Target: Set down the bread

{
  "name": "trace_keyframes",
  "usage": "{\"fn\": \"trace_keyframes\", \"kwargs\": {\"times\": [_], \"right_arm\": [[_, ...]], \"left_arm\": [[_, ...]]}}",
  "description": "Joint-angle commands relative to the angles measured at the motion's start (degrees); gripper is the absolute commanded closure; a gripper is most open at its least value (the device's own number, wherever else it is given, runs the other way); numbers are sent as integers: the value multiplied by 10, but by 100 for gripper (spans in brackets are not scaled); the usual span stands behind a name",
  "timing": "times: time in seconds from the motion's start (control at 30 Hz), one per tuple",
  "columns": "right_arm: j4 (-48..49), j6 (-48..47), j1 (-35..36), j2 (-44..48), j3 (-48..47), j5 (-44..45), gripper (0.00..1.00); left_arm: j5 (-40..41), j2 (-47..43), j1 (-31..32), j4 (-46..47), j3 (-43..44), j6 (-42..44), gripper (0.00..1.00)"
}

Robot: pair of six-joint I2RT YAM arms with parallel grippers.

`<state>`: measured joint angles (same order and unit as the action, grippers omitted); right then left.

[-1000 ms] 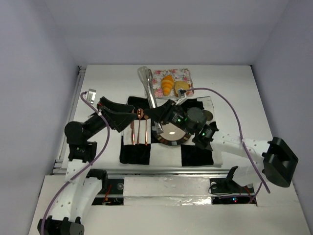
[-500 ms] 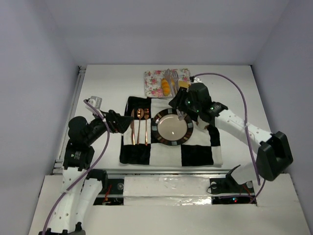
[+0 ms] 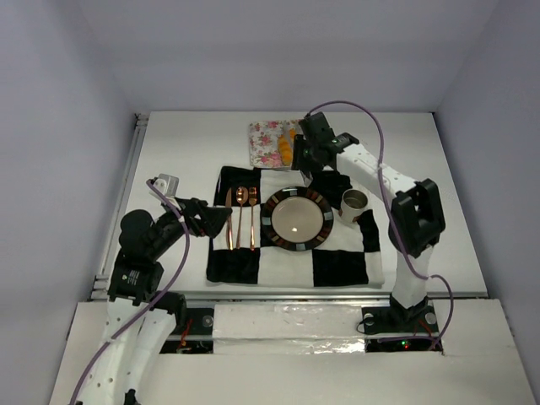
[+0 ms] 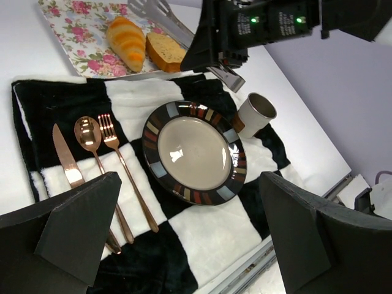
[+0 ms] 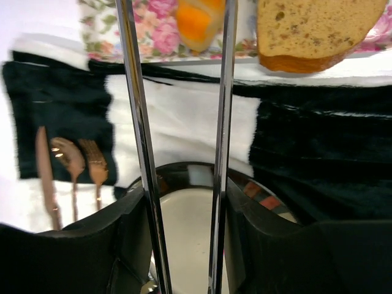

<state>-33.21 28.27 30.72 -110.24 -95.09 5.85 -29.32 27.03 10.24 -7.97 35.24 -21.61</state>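
The golden ridged croissant [image 4: 127, 43] and the tan squarish slice [image 4: 165, 52] lie on a floral tray [image 3: 266, 139] beyond the cloth. My right gripper [image 3: 305, 154] is shut on metal tongs [image 4: 165, 21] and hovers at the tray's near edge. In the right wrist view the two tong arms [image 5: 138, 122] stand apart; the croissant [image 5: 196, 15] shows between them and the slice [image 5: 312, 30] lies right of them. The tong tips are out of that view. The striped-rim plate [image 3: 297, 219] sits empty on the cloth. My left gripper [image 3: 221, 221] is open and empty, left of the cutlery.
A black-and-white checked cloth [image 3: 337, 266] covers the table's middle. A copper knife, spoon and fork [image 3: 240, 215] lie left of the plate. A small cup [image 3: 353, 202] stands right of the plate. A metal rail [image 3: 287, 293] runs along the near edge.
My right arm swung the tongs from over the plate away to the floral tray. My left arm came lower, staying just left of the cutlery.
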Motion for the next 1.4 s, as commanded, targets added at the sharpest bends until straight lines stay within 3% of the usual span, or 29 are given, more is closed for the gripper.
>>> {"fn": "trace_keyframes", "kwargs": {"times": [0.0,0.53,0.63,0.77,0.9,1.13,1.23,1.37], "right_arm": [[-80,-35,-1,-29,-73,41,52],[-154,-69,-1,-137,-186,31,42],[-159,-70,-1,-143,-191,28,46],[-145,-67,-1,-133,-174,28,60],[-101,-61,-1,-66,-136,20,66],[-43,-36,-1,62,-95,-50,66],[-14,-24,6,116,-21,-88,66],[42,16,54,263,142,-67,66]], "left_arm": [[7,-7,6,23,-4,7,3],[5,-4,6,29,-5,4,4],[5,-4,6,28,-6,5,4],[6,-3,6,26,-5,4,4],[5,-2,6,27,-6,4,5],[5,-2,6,27,-5,4,5],[5,-2,6,28,-6,4,5],[4,-3,6,28,-6,4,5]]}}
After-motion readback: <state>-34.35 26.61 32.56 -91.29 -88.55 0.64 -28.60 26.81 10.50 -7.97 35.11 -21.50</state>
